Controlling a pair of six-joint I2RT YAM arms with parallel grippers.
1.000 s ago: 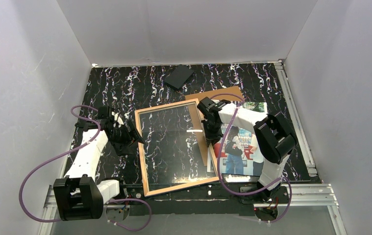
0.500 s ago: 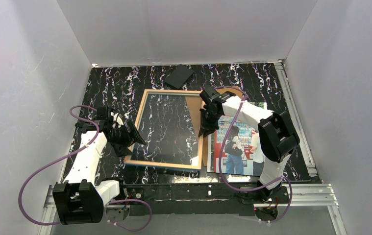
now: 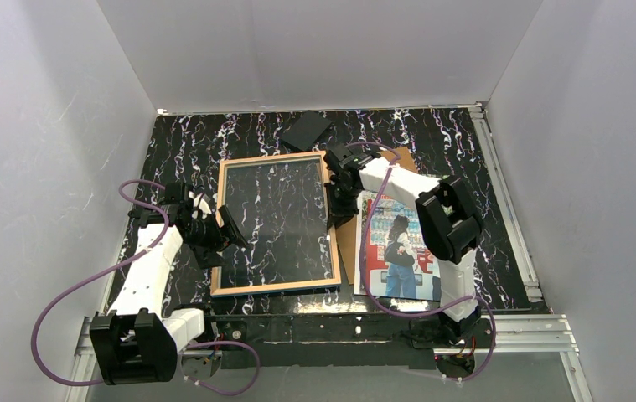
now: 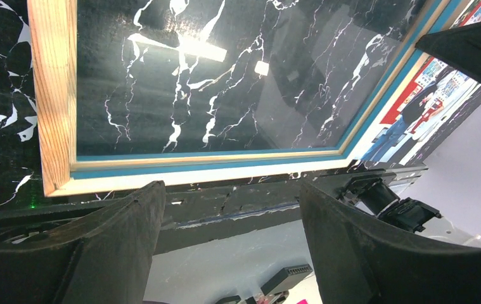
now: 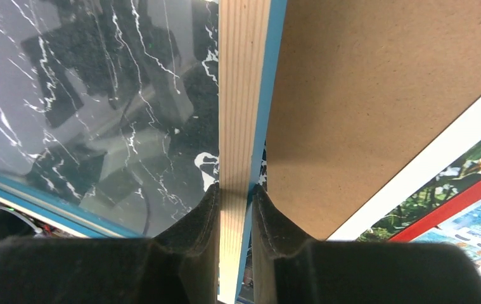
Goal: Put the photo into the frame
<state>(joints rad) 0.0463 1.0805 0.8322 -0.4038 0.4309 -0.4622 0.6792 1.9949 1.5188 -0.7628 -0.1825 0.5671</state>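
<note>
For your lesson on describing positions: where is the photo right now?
Top view: the photo lies right of the frame, partly over the brown board.

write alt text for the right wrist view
The right gripper is closed on the frame, pinching its tan wood edge, which has a blue strip down one side. Left of that edge, the glass pane shows black-and-white marbling beneath. To the right lie a brown board and a corner of the photo.

The left gripper (image 4: 225, 196) stands wide open, holding nothing; its arm lies low. The right gripper (image 5: 234, 196) pinches the frame (image 5: 244, 95); its arm reaches forward.
</note>
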